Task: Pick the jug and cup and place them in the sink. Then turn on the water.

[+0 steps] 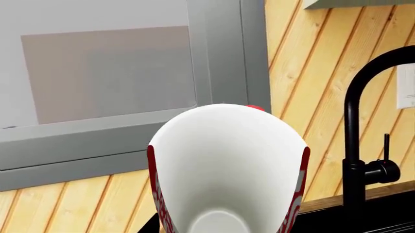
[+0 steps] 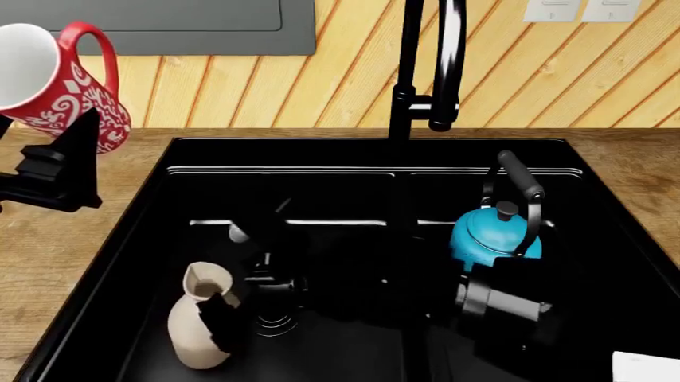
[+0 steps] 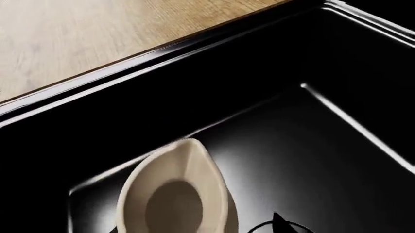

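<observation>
Nearest in the head view, the jug (image 2: 202, 322) is seen upright in the left basin of the sink (image 2: 138, 239), close to its front corner and just beside a round drain (image 2: 274, 322). The right tool (image 2: 225, 318) is seen as a dark shape at the jug's side; whether it is closed on the jug cannot be told. In the right wrist view the jug's open mouth (image 3: 174, 204) is seen from above against the black basin floor.

In the right basin a blue kettle (image 2: 498, 235) is standing. Behind the divider the faucet (image 2: 425, 72) rises; no stream is seen below its spout.

Farther left, over the wooden counter (image 2: 64, 255), the cup (image 2: 59, 79) is held tilted by the left tool (image 2: 64, 163), which is closed on it, outside the sink.
</observation>
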